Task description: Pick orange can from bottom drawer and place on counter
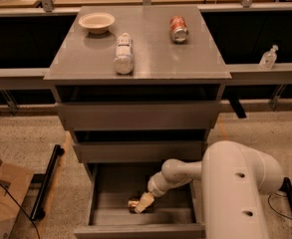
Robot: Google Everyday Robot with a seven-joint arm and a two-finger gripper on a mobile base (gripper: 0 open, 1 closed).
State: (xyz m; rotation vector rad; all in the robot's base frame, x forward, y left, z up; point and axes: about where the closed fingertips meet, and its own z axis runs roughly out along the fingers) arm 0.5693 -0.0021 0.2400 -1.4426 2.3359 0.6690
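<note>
- Jaws of the gripper [142, 203] are pressing against the orange can [133, 204] inside the bottom drawer [110, 195]; whether clenched, cannot tell.
- Arm [178, 172] is bending low because the can is lying on the drawer floor, not yet raised to the counter [150, 54].

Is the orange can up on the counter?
No, the orange can lies in the bottom drawer next to the pincer, not on the counter.

view: we have one camera only | stance: we look from high up, tilted down, facing the open bottom drawer [110, 198] head-on | range: middling, tabletop [150, 59] near the top edge | claw [144, 203]: low centre, inside that drawer
</note>
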